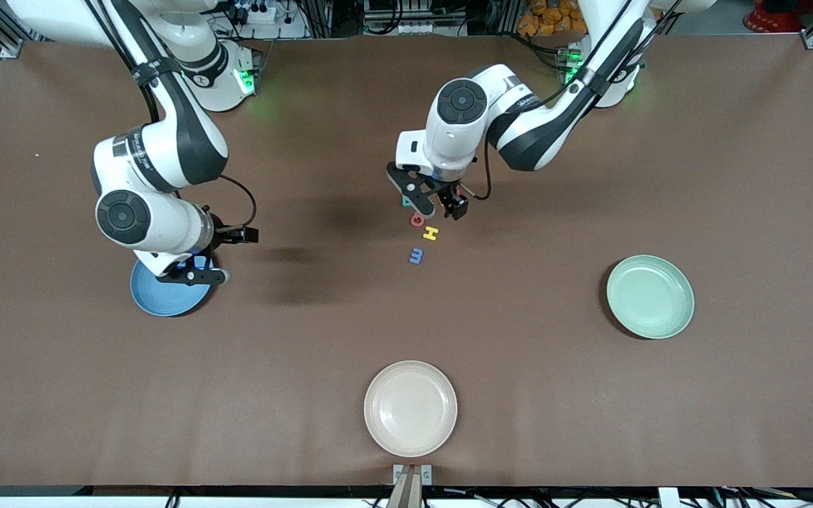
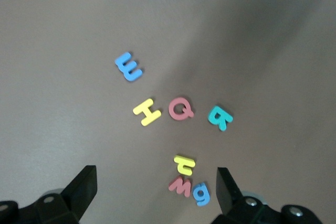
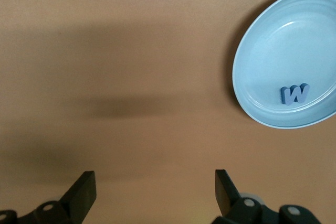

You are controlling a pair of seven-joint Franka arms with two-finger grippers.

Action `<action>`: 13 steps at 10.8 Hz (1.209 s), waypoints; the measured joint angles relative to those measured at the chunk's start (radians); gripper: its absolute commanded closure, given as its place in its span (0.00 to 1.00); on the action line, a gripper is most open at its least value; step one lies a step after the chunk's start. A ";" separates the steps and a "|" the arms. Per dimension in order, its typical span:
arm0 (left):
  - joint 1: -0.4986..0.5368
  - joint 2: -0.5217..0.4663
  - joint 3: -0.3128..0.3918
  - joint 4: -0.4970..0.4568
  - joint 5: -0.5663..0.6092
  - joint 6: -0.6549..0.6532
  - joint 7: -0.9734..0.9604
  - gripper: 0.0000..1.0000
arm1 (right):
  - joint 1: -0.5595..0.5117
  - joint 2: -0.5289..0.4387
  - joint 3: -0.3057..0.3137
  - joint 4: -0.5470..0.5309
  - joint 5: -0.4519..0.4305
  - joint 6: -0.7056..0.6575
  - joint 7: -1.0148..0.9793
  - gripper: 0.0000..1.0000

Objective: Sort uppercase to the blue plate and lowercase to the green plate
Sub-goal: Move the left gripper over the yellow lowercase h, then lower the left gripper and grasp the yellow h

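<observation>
Two grippers hang over the brown table, and we see both with fingers spread wide and nothing between them. Our left gripper (image 1: 440, 204) hovers over the cluster of small foam letters near the table's middle. Right under it in the left wrist view lie the little yellow h (image 2: 184, 165), the dark red w (image 2: 180, 186) and the rounded blue g (image 2: 201, 193), close together. A little way from these, in a row, come the blocky yellow H (image 2: 146, 112), the red ring-shaped Q (image 2: 181, 109) and the teal R (image 2: 220, 118); the blue lowercase m (image 2: 128, 66) lies apart from them, nearest the front camera.

Our right gripper (image 1: 195, 274) hangs over the round medium-blue plate (image 1: 156, 300) toward the right arm's end. One blue capital W (image 3: 294, 94) lies inside that plate.

We find the pale mint-green round plate (image 1: 650, 296) toward the left arm's end, holding no letters, and a cream round plate (image 1: 410, 408) nearest the front camera.
</observation>
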 measured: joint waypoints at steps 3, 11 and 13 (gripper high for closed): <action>-0.049 0.036 0.000 -0.004 0.066 -0.008 -0.043 0.00 | 0.012 0.001 0.002 -0.014 0.000 0.002 0.001 0.00; -0.075 0.095 0.006 -0.120 0.191 0.023 -0.215 0.00 | 0.020 0.001 0.003 -0.015 0.000 0.002 0.021 0.00; -0.076 0.113 0.006 -0.134 0.191 0.094 -0.217 0.00 | 0.020 0.001 0.003 -0.015 0.000 0.002 0.021 0.00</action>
